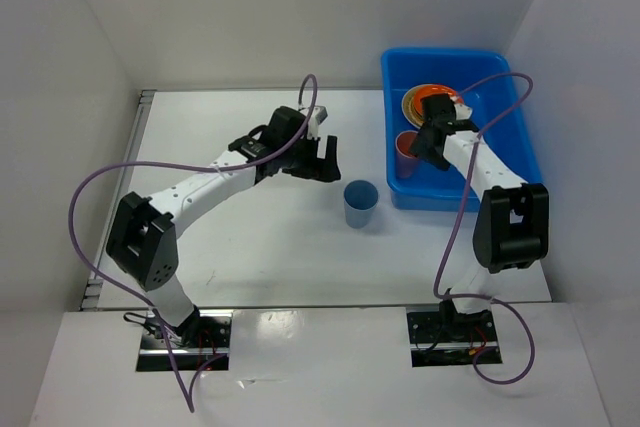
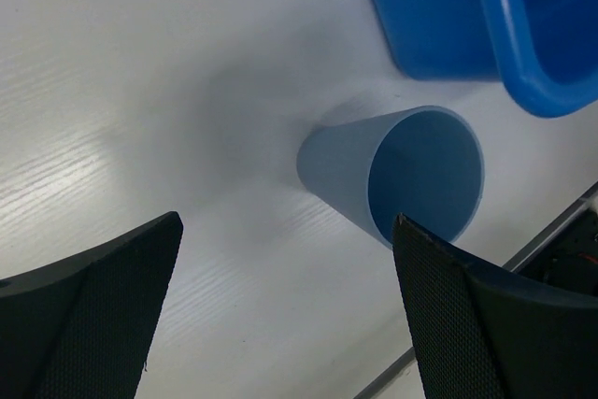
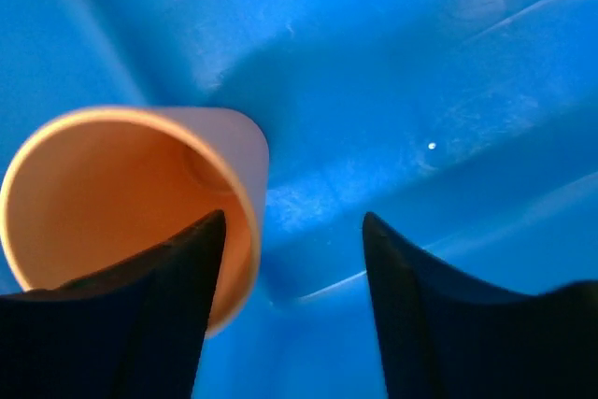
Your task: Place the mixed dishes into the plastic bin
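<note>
Seemingly upright, pink cup [image 1: 405, 150] sits mouth-up in plastic bin [image 1: 392, 97].

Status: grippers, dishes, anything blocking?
Left gripper open near blue cup on table. Right gripper open in bin at pink cup. Plates already in bin. Nothing blocks blue cup.

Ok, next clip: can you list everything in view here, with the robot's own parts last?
bright blue rectangular plastic bin: one, blue, far right of the table.
small round plates: one stack, number unclear, orange on top with tan and lime edges, at the bin's far end.
pink plastic cup: one, pink with an orange-looking inside, in the bin by its left wall.
pale blue plastic cup: one, blue, upright on the table left of the bin.
white table: one, white.
left gripper: black, open, near the blue cup.
right gripper: black, open, in the bin at the pink cup.
</note>
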Motion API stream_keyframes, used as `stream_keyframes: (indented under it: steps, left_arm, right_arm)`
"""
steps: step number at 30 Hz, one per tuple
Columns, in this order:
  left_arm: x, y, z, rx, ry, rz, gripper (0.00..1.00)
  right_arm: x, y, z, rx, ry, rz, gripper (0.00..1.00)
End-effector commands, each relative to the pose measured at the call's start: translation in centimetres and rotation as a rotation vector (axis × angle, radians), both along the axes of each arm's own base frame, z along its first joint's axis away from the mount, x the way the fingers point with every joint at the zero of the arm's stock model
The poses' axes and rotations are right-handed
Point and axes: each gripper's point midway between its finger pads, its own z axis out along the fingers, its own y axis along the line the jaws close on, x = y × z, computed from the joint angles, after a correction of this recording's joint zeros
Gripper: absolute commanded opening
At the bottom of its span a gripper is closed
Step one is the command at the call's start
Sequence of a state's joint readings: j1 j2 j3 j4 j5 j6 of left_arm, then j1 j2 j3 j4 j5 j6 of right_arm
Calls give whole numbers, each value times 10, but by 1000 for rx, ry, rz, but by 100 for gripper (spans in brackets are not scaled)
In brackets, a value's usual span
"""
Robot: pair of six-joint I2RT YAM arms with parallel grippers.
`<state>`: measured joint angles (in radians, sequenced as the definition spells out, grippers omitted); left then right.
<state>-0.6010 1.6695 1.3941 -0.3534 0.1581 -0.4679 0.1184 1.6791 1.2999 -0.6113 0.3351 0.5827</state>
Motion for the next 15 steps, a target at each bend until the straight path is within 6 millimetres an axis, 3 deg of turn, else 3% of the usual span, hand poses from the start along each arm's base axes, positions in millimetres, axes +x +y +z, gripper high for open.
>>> stream_keyframes:
  steps: [1,4,8,10,11,15]
  left_arm:
    - [6,4,0,46,-37,8,99]
    - [5,0,-4,40,-46,0,99]
    - [4,-5,-7,45,-52,-15,99]
    - [5,-10,-12,55,-49,-31,99]
    - [4,-16,-15,65,-50,-36,99]
    - [0,-27,-21,116,-50,-48,99]
  right_arm:
    - [7,-3,37,-25,-64,-11,68]
    - [9,-3,82,-11,-172,-13,84]
    - [1,-2,131,-5,-272,-12,95]
    - [-6,0,150,-10,-321,-12,95]
    - [-16,8,172,3,-378,9,96]
    - [-42,38,217,130,-546,150,96]
